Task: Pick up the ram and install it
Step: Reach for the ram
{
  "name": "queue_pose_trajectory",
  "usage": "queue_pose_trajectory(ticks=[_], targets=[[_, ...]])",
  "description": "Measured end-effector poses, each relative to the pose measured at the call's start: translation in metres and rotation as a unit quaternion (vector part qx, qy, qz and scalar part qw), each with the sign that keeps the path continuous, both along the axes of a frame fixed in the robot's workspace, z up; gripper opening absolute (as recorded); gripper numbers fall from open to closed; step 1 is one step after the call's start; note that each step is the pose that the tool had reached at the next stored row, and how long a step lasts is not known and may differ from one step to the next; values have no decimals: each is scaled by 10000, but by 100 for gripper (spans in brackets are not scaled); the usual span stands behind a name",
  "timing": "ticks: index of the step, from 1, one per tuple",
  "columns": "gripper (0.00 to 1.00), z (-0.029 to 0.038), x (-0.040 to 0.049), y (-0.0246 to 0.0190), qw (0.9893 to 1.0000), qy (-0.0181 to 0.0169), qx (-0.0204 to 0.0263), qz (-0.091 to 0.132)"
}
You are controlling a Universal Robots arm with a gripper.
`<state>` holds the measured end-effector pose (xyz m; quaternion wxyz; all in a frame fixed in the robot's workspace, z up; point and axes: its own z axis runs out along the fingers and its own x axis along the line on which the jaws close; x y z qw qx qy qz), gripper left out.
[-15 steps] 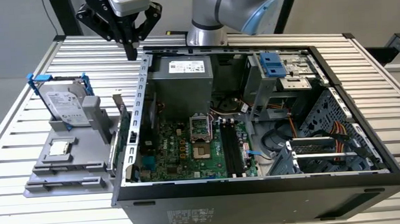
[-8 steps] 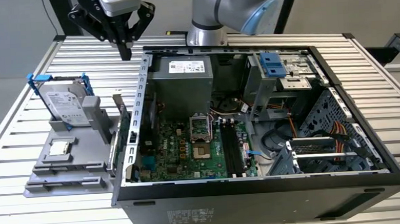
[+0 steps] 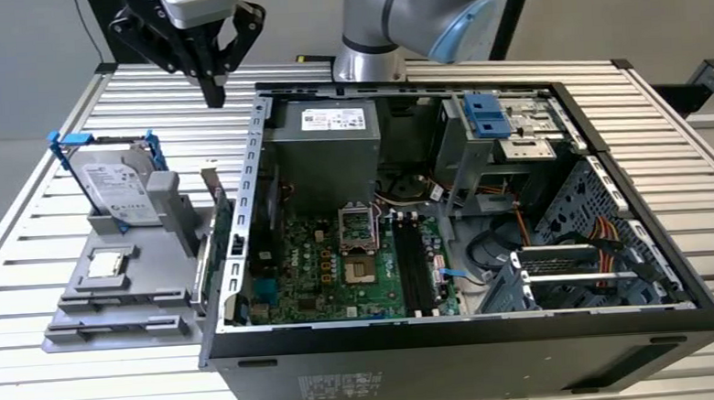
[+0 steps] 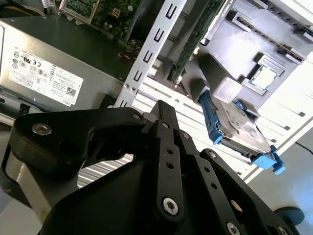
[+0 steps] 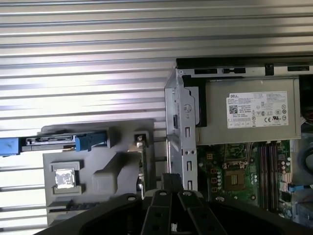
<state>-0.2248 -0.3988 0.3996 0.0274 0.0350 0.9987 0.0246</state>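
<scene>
My gripper (image 3: 215, 97) hangs above the slatted table, behind the grey holder (image 3: 154, 293) and beside the rear corner of the open computer case (image 3: 462, 334). Its black fingers (image 4: 164, 113) are pressed together with nothing between them; in the first wrist view the gripper (image 5: 171, 179) points down over the gap between holder and case. A thin dark strip on edge in the holder's front slot looks like the ram (image 3: 125, 328), also in the first wrist view (image 5: 68, 207). It is well away from the gripper. The motherboard's long black memory slots (image 3: 415, 266) lie inside the case.
On the holder, a hard drive (image 3: 122, 187) with blue rails stands upright, with a silver processor chip (image 3: 106, 263) in front of it. A green expansion card (image 3: 220, 235) stands on edge against the case wall. The power supply (image 3: 326, 151) and drive cage (image 3: 507, 133) fill the case's rear.
</scene>
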Motion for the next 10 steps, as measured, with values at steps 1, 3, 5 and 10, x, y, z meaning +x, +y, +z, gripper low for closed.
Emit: queue_pose_trajectory(ticks=[1,3,5,10], targets=[[0,1,-16,0,10000,-2,0,0],[0,2,-45,0,10000,-4,0,0],[0,4,-72,0,10000,-7,0,0],[0,6,-139,0,10000,-14,0,0]])
